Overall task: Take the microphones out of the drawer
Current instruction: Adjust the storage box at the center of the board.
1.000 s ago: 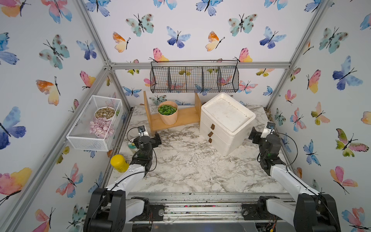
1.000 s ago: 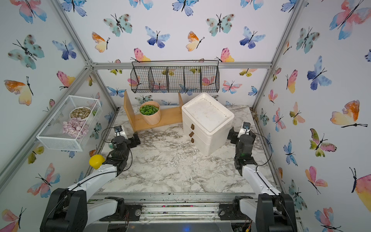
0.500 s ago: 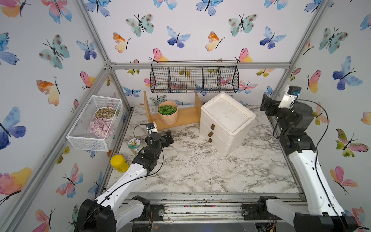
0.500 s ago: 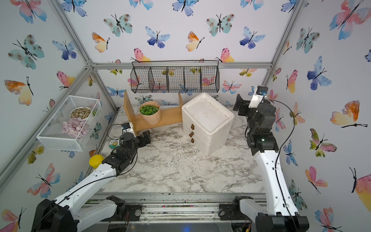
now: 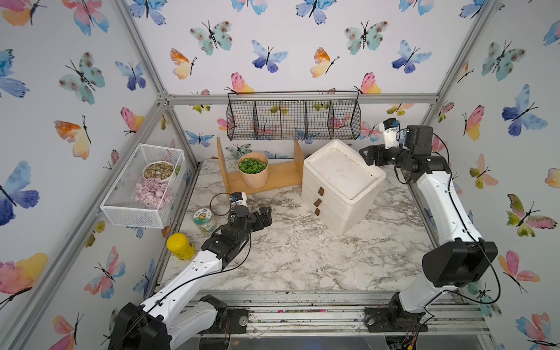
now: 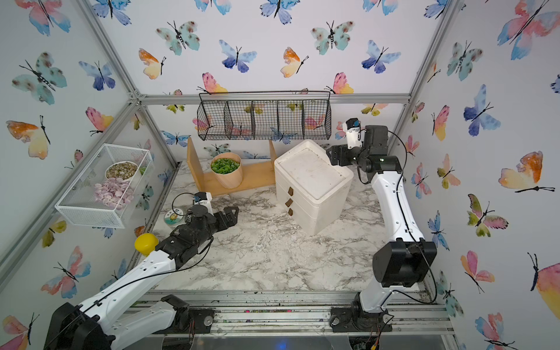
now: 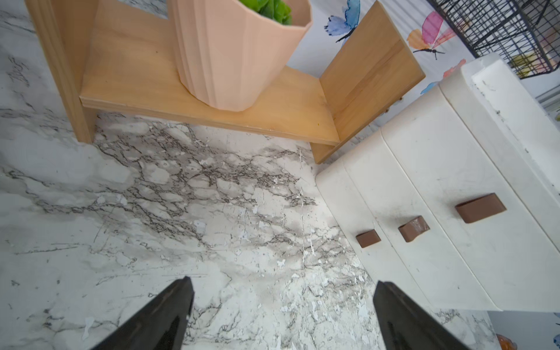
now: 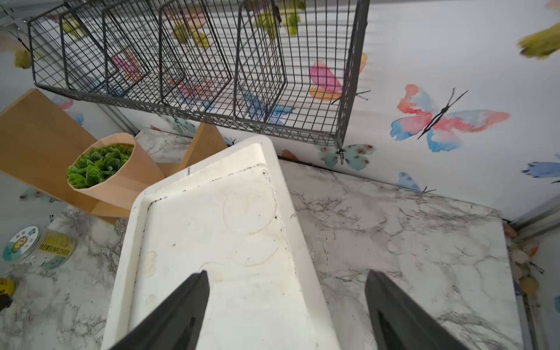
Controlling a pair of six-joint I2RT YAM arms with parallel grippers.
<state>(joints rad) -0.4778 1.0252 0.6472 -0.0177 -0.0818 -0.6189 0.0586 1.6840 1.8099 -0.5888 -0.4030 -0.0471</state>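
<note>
In the last second both arms have left their folded position at the front. The left arm has stretched forward over the bench (image 5: 288, 260), and the right arm has risen high and bent toward the back. So the approach has begun, but nothing is touched yet. The left tool (image 5: 266, 213) hangs low over the bench with its jaws spread wide and empty. It points at the front face of the white drawer unit (image 5: 342, 188) and is well apart from it; in the left wrist view the three brown handles (image 7: 413, 228) lie ahead of it. The right tool (image 5: 365, 154) hovers just above the far right corner of the unit's top, jaws also apart and holding nothing; I judge that it may be there to steady the unit. The microphone cannot be seen in any view. All three drawers are shut, so I suppose it lies inside one of them, but I cannot tell which. A drawer must first be pulled open.
</note>
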